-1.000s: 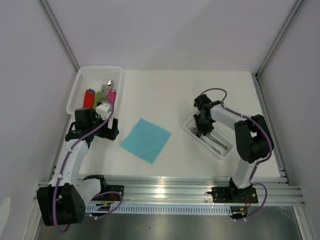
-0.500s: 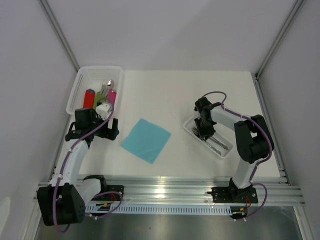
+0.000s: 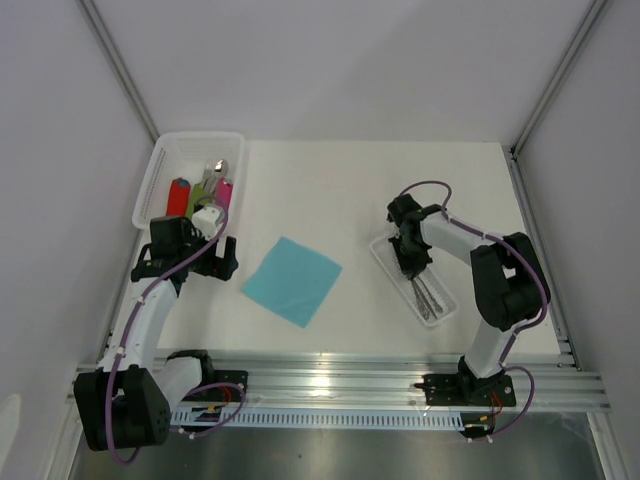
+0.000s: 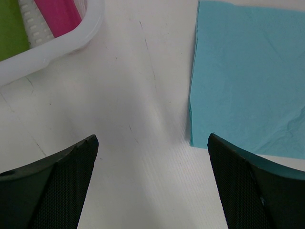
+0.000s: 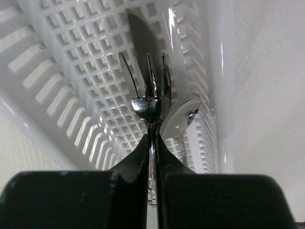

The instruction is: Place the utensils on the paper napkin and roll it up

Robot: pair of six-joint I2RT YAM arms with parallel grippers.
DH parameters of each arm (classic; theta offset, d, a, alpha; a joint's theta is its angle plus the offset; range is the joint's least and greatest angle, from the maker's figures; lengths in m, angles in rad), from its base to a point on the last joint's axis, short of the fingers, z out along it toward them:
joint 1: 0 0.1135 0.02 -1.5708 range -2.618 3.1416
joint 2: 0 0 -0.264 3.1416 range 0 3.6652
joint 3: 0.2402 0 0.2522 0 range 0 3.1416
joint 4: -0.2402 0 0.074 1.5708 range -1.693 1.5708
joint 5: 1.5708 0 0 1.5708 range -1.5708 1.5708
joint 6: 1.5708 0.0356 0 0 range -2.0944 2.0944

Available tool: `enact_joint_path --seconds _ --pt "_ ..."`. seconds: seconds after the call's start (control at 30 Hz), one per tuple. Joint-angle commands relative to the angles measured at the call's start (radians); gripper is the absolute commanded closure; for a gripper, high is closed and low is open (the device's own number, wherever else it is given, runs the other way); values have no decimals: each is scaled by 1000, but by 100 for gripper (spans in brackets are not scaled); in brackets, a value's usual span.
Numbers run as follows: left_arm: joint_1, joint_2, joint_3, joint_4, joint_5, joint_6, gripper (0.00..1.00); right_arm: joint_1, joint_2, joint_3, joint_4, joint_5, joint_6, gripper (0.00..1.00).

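- Slim shiny silver metal utensils (image 3: 432, 297) bundled in a small white slotted plastic tray (image 3: 377, 248), on the right half of the table, closer to the near edge than the far one.
- Long axis on a diagonal along the tray, from far-left to near-right; from overhead, cannot tell which end carries the tines.
- In the right wrist view: fork (image 5: 148, 102) with tines pointing away from the fingers, a spoon bowl (image 5: 180, 117) just beside it on the right, a darker blade tip (image 5: 140, 36) beyond the tines, all over the tray's grid floor.
- Right gripper (image 5: 152, 160) pressed together on the fork's neck, pinching it; seen from above (image 3: 408, 255) at the tray's far-left end.
- Thin teal paper napkin (image 3: 292, 280) flat and unrolled near the middle of the near edge, turned so its corners point at the table's edges, well apart from the tray.
- Left gripper (image 3: 190, 267) spread wide above bare table just left of the napkin, holding nothing; fingers (image 4: 52, 191) dark, the napkin's corner near the right one.
- White plastic basket (image 3: 160, 150) at the far-left corner, holding red, green and pink rolls (image 3: 205, 190).
- White table (image 3: 330, 190), pale grey walls on three sides, aluminium rail (image 3: 340, 385) along the near edge.
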Motion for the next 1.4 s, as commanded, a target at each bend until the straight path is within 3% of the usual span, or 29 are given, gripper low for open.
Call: enact_joint_path --seconds 0.0,0.37,0.5,0.63,0.77,1.03,1.37 --pt "8 2 -10 24 -2 14 0 9 -65 54 -13 89 -16 100" --pt "8 10 -1 20 -6 10 0 66 -157 163 -11 152 -16 100" --pt "8 14 -1 24 -9 10 1 124 -177 214 -25 165 84 100" --pt "8 19 -4 32 -32 0 1 289 -171 263 104 65 253 100" --pt "8 14 -9 38 -58 -7 0 421 -57 322 289 -30 473 100" --pt "8 -13 -26 58 -64 -4 1 512 373 714 148 -35 594 100" --pt "8 -10 -35 63 -42 2 0 546 484 830 95 72 613 100"
